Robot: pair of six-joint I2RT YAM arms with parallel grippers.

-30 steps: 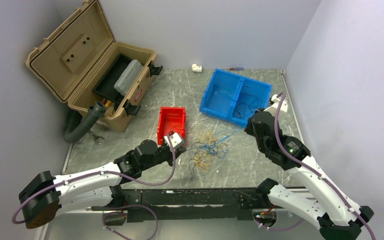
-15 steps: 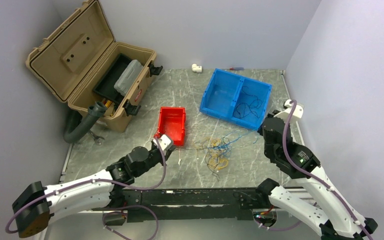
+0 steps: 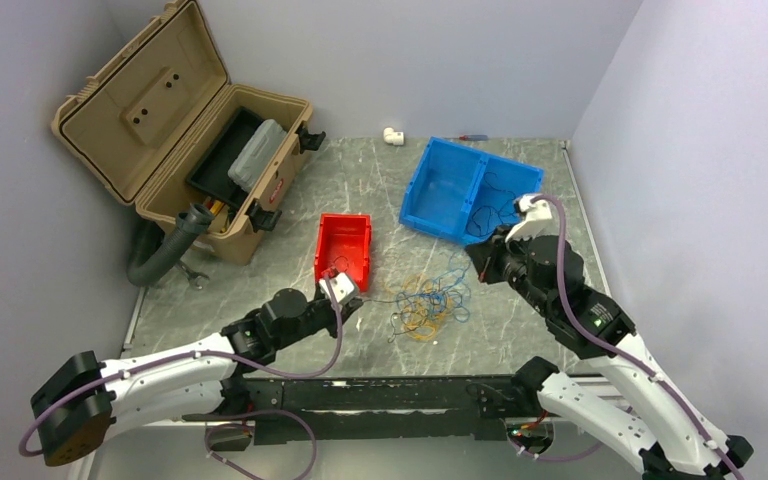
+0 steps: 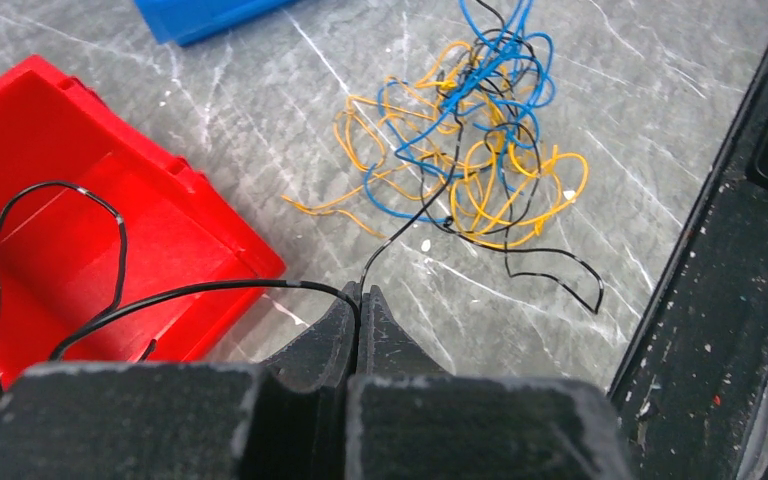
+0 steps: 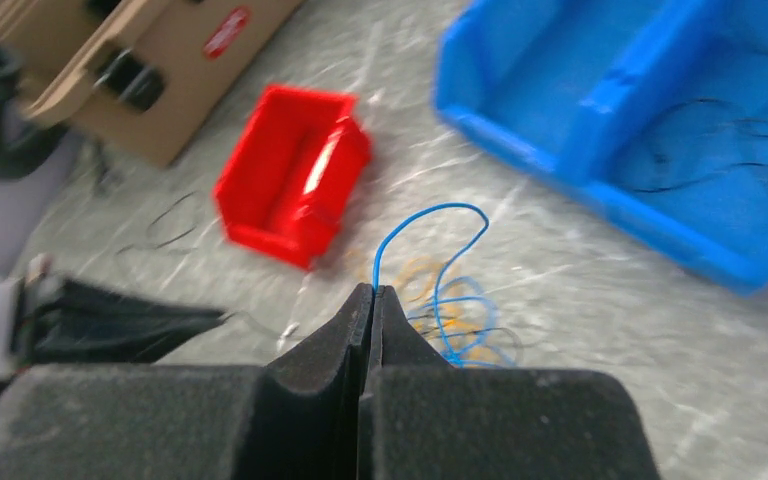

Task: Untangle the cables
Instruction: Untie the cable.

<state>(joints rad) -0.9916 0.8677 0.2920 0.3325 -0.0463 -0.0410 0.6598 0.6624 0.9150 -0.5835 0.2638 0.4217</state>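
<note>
A loose tangle of thin yellow-orange, blue and black wires (image 3: 430,300) lies flat on the grey marbled tabletop (image 3: 360,190), just right of a small red plastic bin (image 3: 343,240). One black strand (image 4: 392,234) runs from it into the closed left gripper (image 4: 358,295). One blue strand (image 5: 450,206) arcs up into the closed right gripper (image 5: 372,292).

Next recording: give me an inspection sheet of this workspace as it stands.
Surface: grey marbled table.
Job's things: tangle of yellow, blue and black cables on the table; black strands in the right compartment of the blue bin.
Clutter: red bin, open tan toolbox, grey pipe, white fitting.
Grippers: left gripper shut on a black wire; right gripper shut on a blue wire.
Cables: purple arm cables along both arms.
Surroundings: plain grey walls.
</note>
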